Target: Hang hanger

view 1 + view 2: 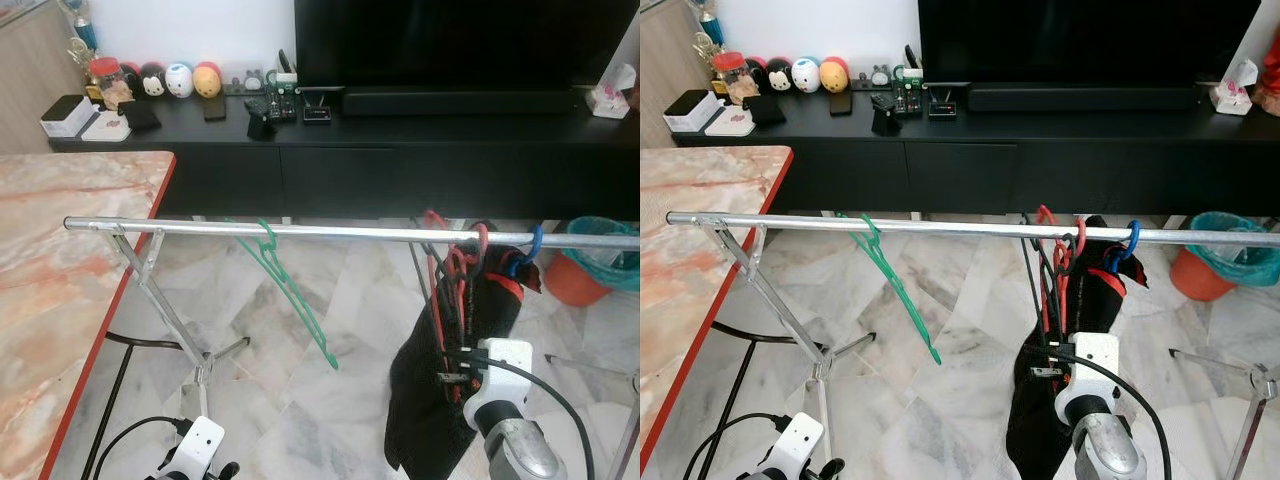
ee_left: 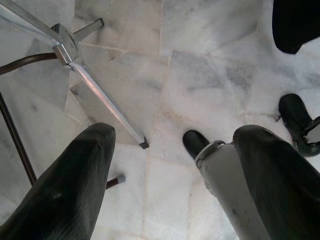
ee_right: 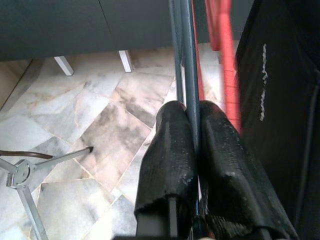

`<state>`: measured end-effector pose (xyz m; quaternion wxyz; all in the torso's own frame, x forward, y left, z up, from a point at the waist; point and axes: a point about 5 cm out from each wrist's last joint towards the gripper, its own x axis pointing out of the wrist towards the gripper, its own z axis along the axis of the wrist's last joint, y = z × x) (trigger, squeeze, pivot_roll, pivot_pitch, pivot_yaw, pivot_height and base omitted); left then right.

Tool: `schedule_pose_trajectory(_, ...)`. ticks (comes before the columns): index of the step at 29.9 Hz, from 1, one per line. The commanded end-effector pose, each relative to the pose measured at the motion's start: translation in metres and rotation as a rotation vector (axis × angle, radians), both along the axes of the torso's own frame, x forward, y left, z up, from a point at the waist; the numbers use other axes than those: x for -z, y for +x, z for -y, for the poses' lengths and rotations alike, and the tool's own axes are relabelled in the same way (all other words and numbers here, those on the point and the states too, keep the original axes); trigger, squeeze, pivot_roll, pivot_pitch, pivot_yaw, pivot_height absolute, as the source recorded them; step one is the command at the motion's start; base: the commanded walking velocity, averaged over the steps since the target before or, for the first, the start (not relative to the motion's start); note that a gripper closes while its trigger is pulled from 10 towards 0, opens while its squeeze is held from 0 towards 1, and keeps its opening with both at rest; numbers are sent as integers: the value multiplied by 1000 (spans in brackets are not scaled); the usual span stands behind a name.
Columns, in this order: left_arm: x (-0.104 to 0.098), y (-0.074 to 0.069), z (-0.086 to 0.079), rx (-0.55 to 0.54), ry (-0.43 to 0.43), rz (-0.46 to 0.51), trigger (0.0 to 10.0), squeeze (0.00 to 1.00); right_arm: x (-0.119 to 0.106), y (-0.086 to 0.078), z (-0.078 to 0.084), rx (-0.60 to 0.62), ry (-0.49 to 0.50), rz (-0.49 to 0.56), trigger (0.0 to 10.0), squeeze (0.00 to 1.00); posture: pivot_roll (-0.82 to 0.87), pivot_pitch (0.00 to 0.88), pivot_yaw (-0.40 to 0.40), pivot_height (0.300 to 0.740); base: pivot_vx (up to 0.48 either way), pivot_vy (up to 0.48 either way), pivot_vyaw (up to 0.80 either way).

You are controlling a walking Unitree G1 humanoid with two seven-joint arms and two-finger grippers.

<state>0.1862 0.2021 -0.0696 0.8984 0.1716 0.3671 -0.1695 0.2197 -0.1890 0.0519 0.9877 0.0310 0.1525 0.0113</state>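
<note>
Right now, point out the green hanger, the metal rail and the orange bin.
green hanger (image 1: 290,292), left eye view, its sloping arm.
metal rail (image 1: 330,231), left eye view, mid-span of the bar.
orange bin (image 1: 570,282), left eye view, its side wall.

No lettering, brand, number or sign is legible; pale marks on the black garment (image 3: 280,100) are too blurred to read.

Both head eyes look forward-down at the rail (image 1: 350,232) toward twelve o'clock; wrist cameras sit close, each looking along its own tool at the marble floor (image 2: 210,100)
</note>
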Motion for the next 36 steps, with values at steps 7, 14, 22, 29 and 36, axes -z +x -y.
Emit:
schedule_pose_trajectory(7,6,-9,-5,-13,33,-57,10000,0,2,10,-4,-48,-37,-10,10000,0,-18,56,21,740,0,0,0)
schedule_pose_trajectory(14,8,-12,-7,-21,45,-69,10000,0,1,30,-8,-95,-69,-10,10000,0,-17,56,20,740,0,0,0)
schedule_pose_trajectory(22,9,-14,-7,-23,47,-73,10000,0,1,47,-7,-90,-74,-14,10000,0,-10,55,18,740,0,0,0)
schedule_pose_trajectory(29,9,-14,-5,-20,45,-69,10000,0,10,44,-11,-101,-68,-50,10000,0,-5,60,20,740,0,0,0)
schedule_pose_trajectory(36,8,-13,-5,-15,45,-66,10000,0,13,42,-12,-108,-65,-65,10000,945,-7,60,21,740,0,0,0)
